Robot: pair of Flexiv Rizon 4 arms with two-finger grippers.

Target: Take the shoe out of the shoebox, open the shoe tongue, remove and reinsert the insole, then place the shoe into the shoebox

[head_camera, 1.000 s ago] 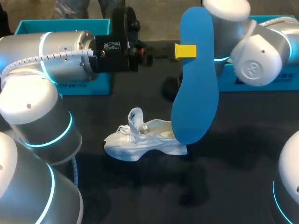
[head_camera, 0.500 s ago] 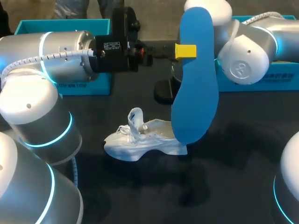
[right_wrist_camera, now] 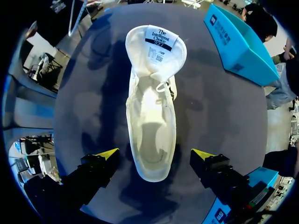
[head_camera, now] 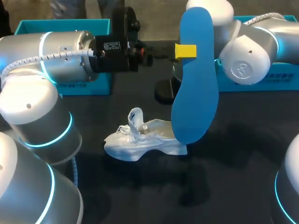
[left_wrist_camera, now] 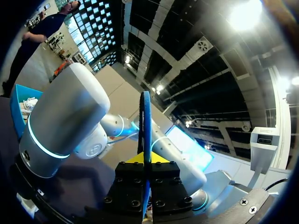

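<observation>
Left pincer (left_wrist_camera: 145,161) clamps blue insole (head_camera: 196,84), held upright near white shoe (right_wrist_camera: 152,126) on desk (head_camera: 233,163); right pincer (right_wrist_camera: 154,154) open above heel (not touching). Insole prob light, floppy, so grip near midsection; shoe soft, take by heel collar

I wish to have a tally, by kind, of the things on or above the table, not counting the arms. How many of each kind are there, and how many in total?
white shoe: 1
blue insole: 1
teal box: 2, the left box and the right box
Total: 4
</observation>
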